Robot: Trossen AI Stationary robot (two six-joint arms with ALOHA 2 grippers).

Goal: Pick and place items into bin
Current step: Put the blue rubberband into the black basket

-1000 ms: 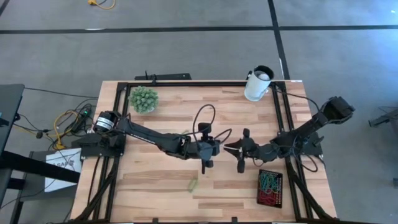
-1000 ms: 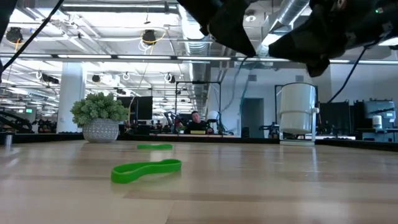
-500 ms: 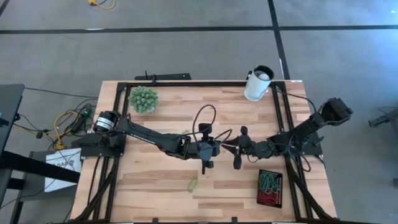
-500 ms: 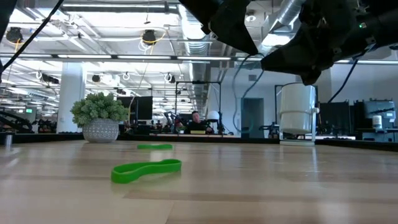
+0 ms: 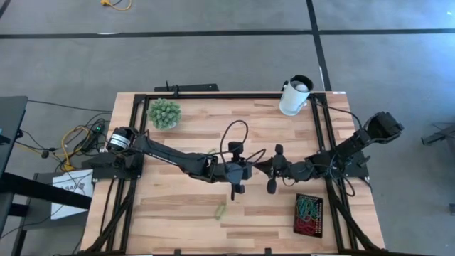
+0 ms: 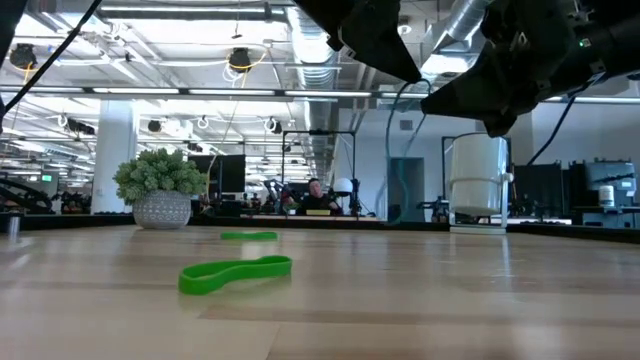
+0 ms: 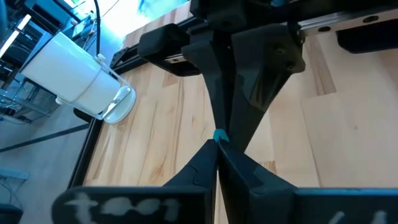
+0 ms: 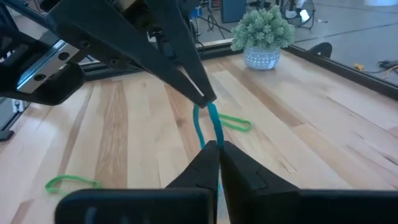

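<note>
A teal rubber band (image 8: 211, 124) hangs down at the short gap between my two grippers, in the air over the middle of the table. My left gripper (image 5: 250, 171) reaches in from the left and is shut on it. My right gripper (image 5: 261, 171) comes from the right, nearly tip to tip with it, also shut on it. The black bin (image 5: 308, 215) lies flat near the table's right near corner with several coloured bands inside. Two green bands (image 6: 235, 273) (image 6: 249, 236) lie flat on the wood; the nearer one also shows in the high view (image 5: 221, 210). My left gripper pinches one end of the teal band (image 8: 208, 107) between its fingertips, roughly level, pointing toward the table's right. The band is lifted clear of the table; in the left wrist view only a teal speck (image 7: 219, 135) shows at the tips. My right gripper pinches the band near its top between its two fingertips, pointing toward the table's left and facing the left gripper. The two strands hang down below both grippers, slightly curved, well above the wood.
A green spiky ball in a pot (image 5: 163, 113) stands at the far left corner, and a white cup (image 5: 294, 96) at the far right. A black frame rail (image 5: 318, 135) runs along the table's right side. Bare wood lies on the near left side.
My right gripper has moved a little toward the table's left, closing in on my left gripper until their tips nearly meet. My left arm has kept nearly still. The green bands on the table have not moved.
</note>
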